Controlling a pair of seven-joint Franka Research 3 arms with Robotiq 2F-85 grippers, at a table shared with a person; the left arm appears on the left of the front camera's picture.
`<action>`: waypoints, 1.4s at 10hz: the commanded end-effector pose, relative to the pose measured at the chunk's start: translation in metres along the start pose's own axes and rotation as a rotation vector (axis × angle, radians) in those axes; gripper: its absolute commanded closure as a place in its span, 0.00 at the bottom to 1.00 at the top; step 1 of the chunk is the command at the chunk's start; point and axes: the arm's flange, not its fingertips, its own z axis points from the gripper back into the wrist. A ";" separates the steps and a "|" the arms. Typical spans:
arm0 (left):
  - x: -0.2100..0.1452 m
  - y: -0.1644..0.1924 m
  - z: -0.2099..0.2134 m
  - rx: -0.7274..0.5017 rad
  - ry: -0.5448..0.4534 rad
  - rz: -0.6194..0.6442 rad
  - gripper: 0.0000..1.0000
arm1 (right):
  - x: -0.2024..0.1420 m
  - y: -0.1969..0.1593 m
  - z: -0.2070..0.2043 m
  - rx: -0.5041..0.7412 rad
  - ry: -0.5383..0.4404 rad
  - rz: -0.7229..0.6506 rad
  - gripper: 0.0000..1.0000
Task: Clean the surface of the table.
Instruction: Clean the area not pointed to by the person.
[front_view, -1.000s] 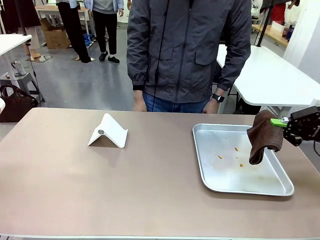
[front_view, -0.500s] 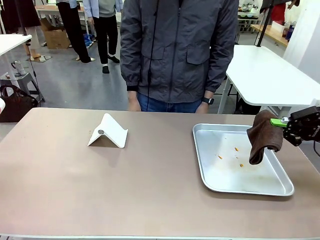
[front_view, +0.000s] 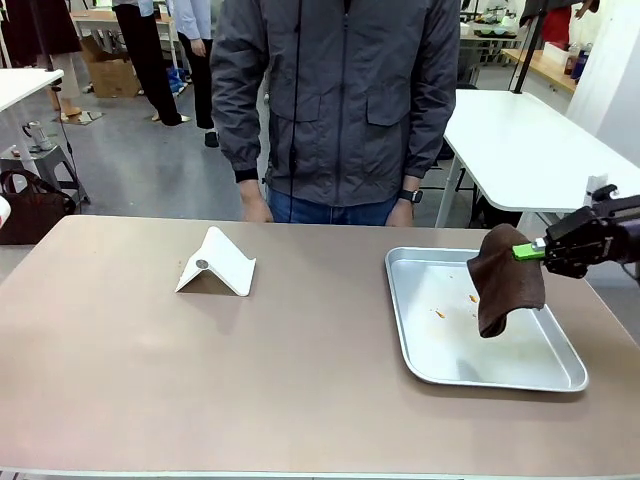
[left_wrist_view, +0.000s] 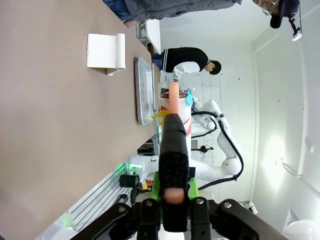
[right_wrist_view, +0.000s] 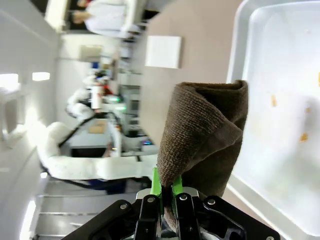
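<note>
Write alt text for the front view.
The right gripper holds a brown cloth hanging over a silver tray with a few orange crumbs, at the right end of a brownish table. A white folded stand sits left of centre; a person in a grey jacket stands at the far side.

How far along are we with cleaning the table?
Not done yet: the orange crumbs lie in the metal tray, and I spot no debris on the table top. In hand: the right pincer is shut on the brown cloth, which hangs over the tray. Left: probably lowering the cloth to the tray and wiping up the crumbs; the white folded stand sits on the table.
</note>
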 end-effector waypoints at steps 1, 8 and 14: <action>-0.004 -0.003 -0.003 -0.001 -0.006 -0.001 0.78 | 0.012 0.011 0.003 -0.203 0.085 0.009 0.91; -0.004 -0.003 -0.003 -0.001 -0.006 -0.001 0.78 | 0.061 -0.026 -0.024 -0.729 0.054 -0.021 0.91; -0.004 -0.003 -0.003 -0.001 -0.006 -0.001 0.78 | 0.085 -0.070 -0.073 -0.647 -0.033 -0.005 0.91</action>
